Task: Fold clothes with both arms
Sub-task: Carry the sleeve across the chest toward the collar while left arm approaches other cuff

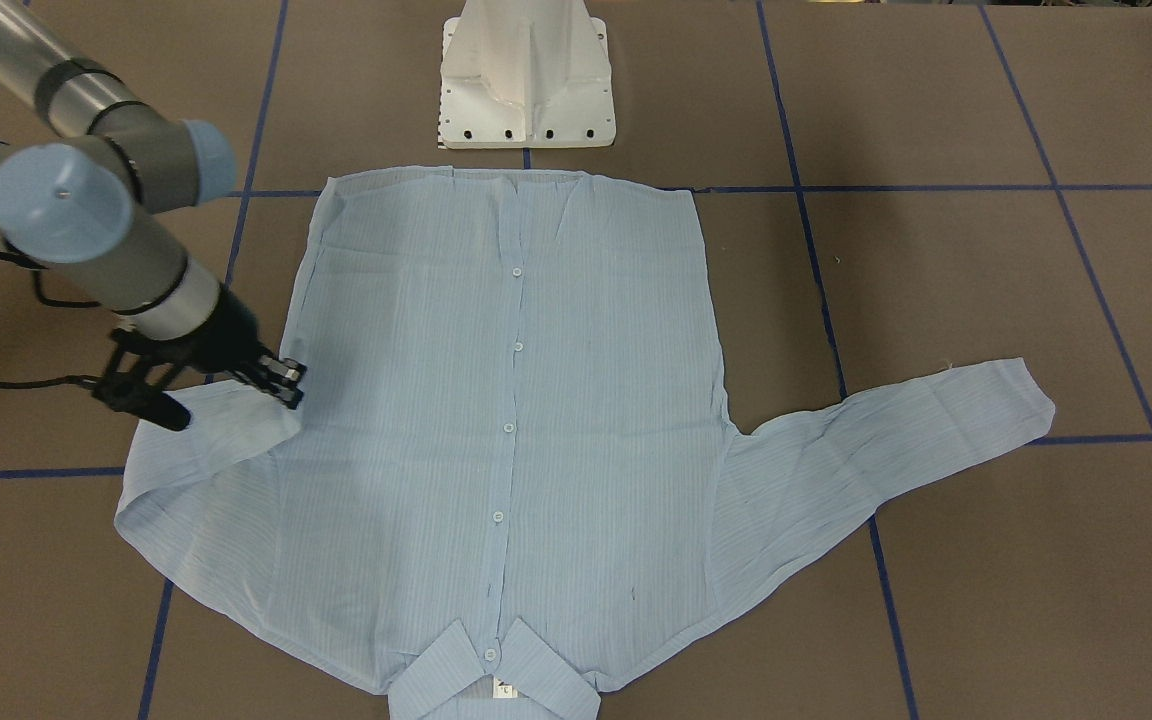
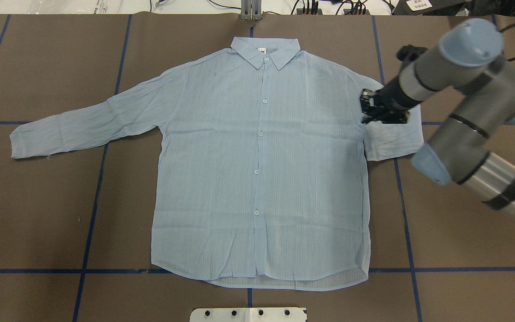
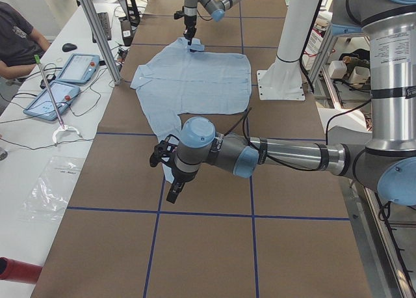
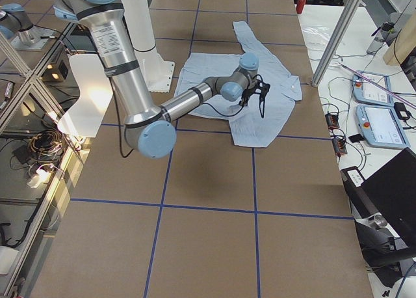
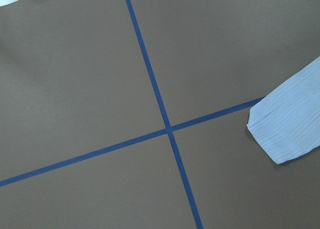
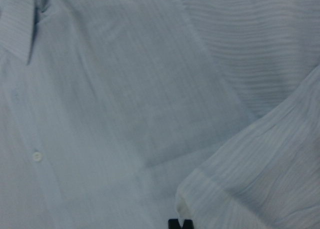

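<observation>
Thin, crinkled cloth shirt (image 2: 257,156) on matt brown paper table (image 2: 38,214).

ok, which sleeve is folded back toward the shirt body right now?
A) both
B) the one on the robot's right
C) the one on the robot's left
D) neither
B. The right pincer sits at the right sleeve, which is doubled back beside the shirt, while the left sleeve lies stretched out flat on the table.

Brown table (image 2: 38,214) gridded with blue tape lines (image 2: 88,232), shirt (image 2: 257,156) spread flat, white pedestal base (image 1: 526,85).
</observation>
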Controlling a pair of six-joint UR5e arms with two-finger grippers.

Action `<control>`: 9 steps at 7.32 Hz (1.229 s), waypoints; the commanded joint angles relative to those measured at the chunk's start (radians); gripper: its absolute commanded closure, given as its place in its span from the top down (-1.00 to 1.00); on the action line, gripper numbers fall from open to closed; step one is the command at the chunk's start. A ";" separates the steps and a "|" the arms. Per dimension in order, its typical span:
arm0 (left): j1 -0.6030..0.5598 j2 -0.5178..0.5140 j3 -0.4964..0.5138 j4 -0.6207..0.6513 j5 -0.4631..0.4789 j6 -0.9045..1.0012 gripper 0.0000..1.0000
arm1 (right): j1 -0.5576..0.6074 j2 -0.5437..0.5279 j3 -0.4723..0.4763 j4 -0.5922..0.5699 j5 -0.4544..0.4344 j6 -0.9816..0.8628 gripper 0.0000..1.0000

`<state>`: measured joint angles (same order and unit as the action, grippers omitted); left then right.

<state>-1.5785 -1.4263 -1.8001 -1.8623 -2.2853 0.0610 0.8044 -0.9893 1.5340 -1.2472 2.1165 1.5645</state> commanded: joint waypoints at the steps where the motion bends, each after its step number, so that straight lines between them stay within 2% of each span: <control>1: 0.000 0.000 0.002 -0.011 0.001 -0.003 1.00 | -0.083 0.368 -0.278 -0.015 -0.101 0.178 -1.00; 2: 0.000 0.000 0.002 -0.011 0.000 -0.003 1.00 | -0.114 0.449 -0.352 -0.008 -0.130 0.181 -1.00; 3: 0.000 -0.002 0.001 -0.014 0.000 -0.009 1.00 | -0.143 0.483 -0.397 0.033 -0.159 0.190 -1.00; 5: 0.002 -0.002 0.002 -0.031 0.003 -0.012 1.00 | -0.152 0.492 -0.457 0.110 -0.178 0.207 -1.00; 6: 0.002 -0.002 0.005 -0.032 -0.003 -0.015 1.00 | -0.152 0.492 -0.462 0.112 -0.178 0.209 -0.81; 7: 0.012 -0.003 0.019 -0.034 -0.005 -0.012 1.00 | -0.152 0.492 -0.465 0.112 -0.181 0.248 -0.04; 8: 0.075 -0.057 0.040 -0.029 -0.003 -0.020 1.00 | -0.169 0.501 -0.468 0.112 -0.213 0.252 0.96; 9: 0.125 -0.100 0.100 -0.034 -0.005 -0.124 0.99 | -0.189 0.514 -0.474 0.112 -0.240 0.256 0.98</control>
<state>-1.5141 -1.4751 -1.7549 -1.8937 -2.2891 0.0195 0.6365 -0.4883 1.0669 -1.1357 1.9090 1.8113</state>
